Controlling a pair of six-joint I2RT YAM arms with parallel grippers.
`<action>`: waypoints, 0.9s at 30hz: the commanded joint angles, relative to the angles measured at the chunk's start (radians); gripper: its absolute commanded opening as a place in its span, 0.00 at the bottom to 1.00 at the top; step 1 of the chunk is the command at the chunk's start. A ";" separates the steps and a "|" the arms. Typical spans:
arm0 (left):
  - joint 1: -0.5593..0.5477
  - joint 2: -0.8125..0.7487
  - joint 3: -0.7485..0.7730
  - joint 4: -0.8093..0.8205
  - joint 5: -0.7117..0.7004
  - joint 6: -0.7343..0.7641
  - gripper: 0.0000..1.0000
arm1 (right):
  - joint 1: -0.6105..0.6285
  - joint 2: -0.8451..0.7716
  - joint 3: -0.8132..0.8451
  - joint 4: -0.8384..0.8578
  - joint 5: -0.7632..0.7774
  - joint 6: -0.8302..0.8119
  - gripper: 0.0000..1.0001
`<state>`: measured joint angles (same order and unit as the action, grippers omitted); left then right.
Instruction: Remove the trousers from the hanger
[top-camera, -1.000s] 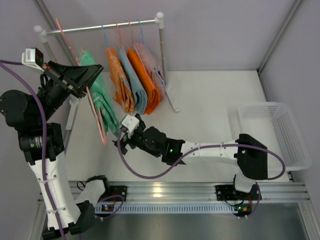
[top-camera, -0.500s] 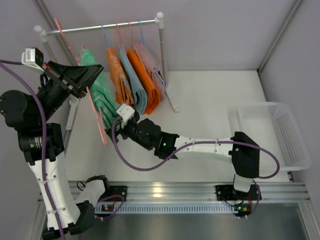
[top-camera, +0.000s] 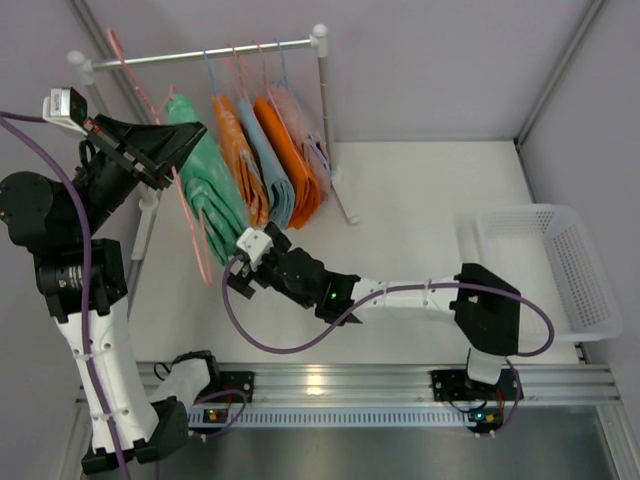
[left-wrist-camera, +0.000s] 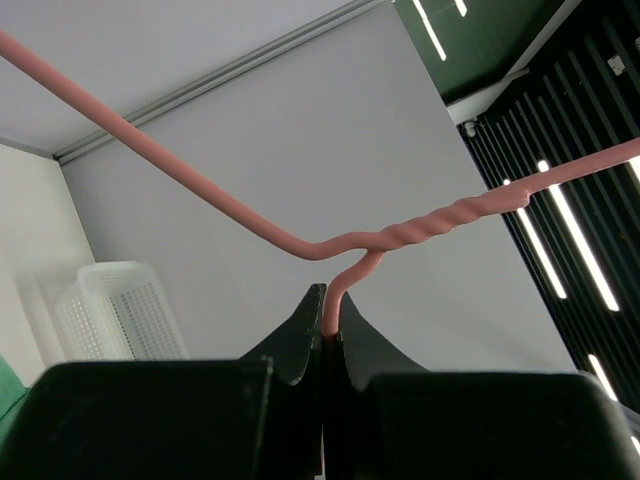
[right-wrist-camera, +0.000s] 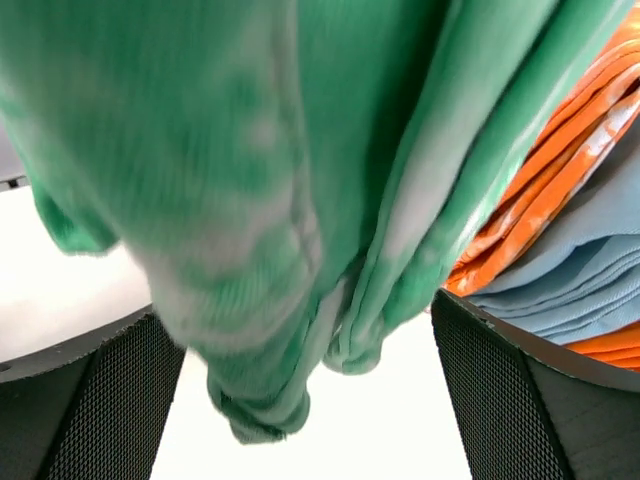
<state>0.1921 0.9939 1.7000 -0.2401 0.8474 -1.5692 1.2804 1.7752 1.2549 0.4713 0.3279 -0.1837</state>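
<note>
The white worktop (top-camera: 420, 210) carries a clothes rail (top-camera: 200, 55) at its far left, with orange and light blue garments (top-camera: 275, 165) hanging on it. Beside them hang the mint-green trousers (top-camera: 210, 190) – draped over the pink hanger (top-camera: 197, 245), off the rail and in the air. The left gripper (left-wrist-camera: 328, 305) is clamped tight on the hanger's wire just below the twisted neck. The right gripper (right-wrist-camera: 310, 400) stands wide – the trousers' lower end hangs between its fingers (right-wrist-camera: 100, 400), not pinched.

Orange pair (top-camera: 240, 165) just right of the trousers (top-camera: 205, 185); open table (top-camera: 430, 210) below and rightward.
</note>
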 joint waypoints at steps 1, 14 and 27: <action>-0.003 -0.014 0.078 0.174 -0.028 0.015 0.00 | -0.016 -0.025 0.001 0.136 -0.010 -0.046 0.99; -0.005 -0.021 0.058 0.153 -0.031 0.020 0.00 | -0.044 -0.005 0.155 0.130 0.030 0.029 1.00; -0.005 -0.029 0.035 0.147 -0.025 0.028 0.00 | -0.044 -0.016 0.198 0.102 0.000 0.059 0.99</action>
<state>0.1909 0.9966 1.7180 -0.2405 0.8459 -1.5688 1.2476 1.7767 1.4101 0.5270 0.3397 -0.1478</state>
